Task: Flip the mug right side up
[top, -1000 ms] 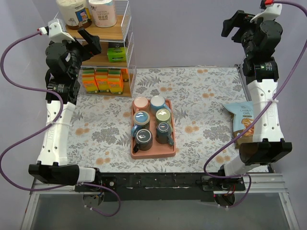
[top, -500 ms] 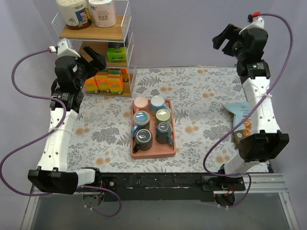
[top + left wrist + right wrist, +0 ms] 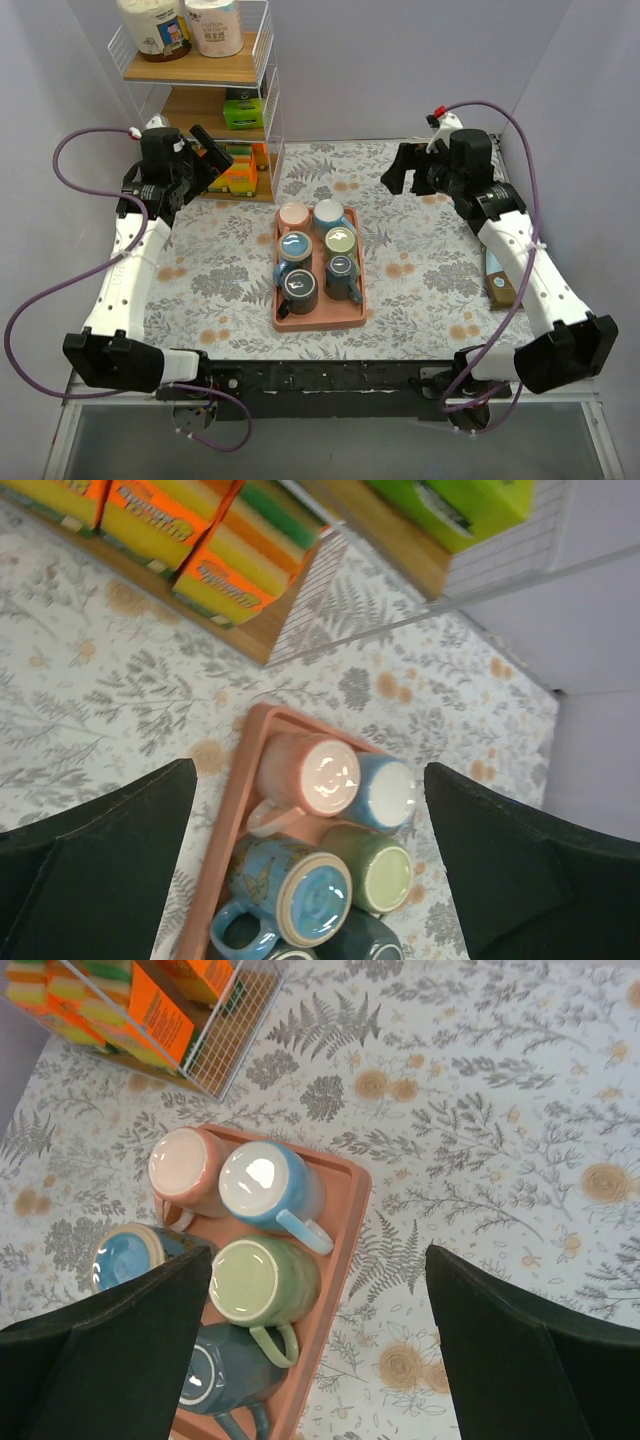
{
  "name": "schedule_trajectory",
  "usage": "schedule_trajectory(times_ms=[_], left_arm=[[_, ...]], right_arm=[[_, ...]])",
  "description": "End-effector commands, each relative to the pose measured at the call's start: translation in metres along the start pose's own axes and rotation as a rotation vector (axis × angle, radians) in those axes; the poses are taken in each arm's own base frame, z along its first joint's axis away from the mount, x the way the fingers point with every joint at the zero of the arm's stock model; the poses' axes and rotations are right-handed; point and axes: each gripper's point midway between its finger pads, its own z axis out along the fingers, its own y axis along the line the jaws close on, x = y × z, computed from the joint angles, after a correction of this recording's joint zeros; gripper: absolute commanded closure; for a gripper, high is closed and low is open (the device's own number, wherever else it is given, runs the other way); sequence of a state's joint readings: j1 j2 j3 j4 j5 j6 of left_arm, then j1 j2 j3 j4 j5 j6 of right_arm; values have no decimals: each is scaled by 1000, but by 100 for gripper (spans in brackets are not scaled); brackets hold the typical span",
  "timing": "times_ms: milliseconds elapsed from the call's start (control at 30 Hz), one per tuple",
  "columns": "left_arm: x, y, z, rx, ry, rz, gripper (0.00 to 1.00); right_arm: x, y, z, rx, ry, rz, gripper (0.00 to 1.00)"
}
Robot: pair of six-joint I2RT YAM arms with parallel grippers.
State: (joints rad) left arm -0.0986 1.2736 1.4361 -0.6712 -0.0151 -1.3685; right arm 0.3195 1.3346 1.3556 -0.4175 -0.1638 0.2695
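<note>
The right hand, open wide off the tray's far right corner, should lower straight over the upside-down blue mug and grip its wall.

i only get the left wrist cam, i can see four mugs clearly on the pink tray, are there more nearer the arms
observer: yes, the pink rectangular tray holds six, in two rows of three. a dark blue ceramic mug and a near-black ceramic mug sit at its near end.
operator: ok and wheres the right arm, is it close to the tray
observer: the right gripper hangs open above the floral tablecloth, off the tray's far right corner, touching nothing.
</note>
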Motion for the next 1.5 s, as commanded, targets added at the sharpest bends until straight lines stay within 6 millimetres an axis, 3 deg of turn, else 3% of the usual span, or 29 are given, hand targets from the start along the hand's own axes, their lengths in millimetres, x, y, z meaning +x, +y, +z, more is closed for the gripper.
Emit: schedule_trajectory(times_ms=[0,100,133,200,233,333,433,567,667,767,967,1067,1467], left_arm=[[29,53,3,-258,118,28,2],[37,73,3,-362,110,-41,2],[39,77,2,-390,105,-78,2],[46,81,1,-389,118,-81,2],[53,74,2,-336,156,-69,2],[57,56,2,-205,194,16,2],[48,34,-7,-93,174,36,2],[44,27,-6,-75,174,28,2],[39,16,-9,-26,156,24,2],[36,11,-11,-14,150,13,2],[35,10,-8,-20,153,-14,2],[34,7,-8,-9,149,-23,2],[30,11,-6,-40,134,-31,2]], right_arm=[[-15,15,-33,-44,-109,-149,5],[11,30,-51,-117,-62,-196,5],[37,34,-49,-145,-2,-206,5],[67,41,-62,-183,62,-230,5],[92,45,-63,-207,123,-243,6],[129,59,-76,-256,198,-263,8],[160,74,-83,-306,259,-281,10],[203,82,-74,-317,345,-320,19],[223,90,-64,-327,372,-332,23],[240,86,-52,-287,389,-347,26],[251,80,-26,-219,418,-350,32],[247,76,-15,-169,389,-344,33],[256,74,3,-132,445,-351,42]])
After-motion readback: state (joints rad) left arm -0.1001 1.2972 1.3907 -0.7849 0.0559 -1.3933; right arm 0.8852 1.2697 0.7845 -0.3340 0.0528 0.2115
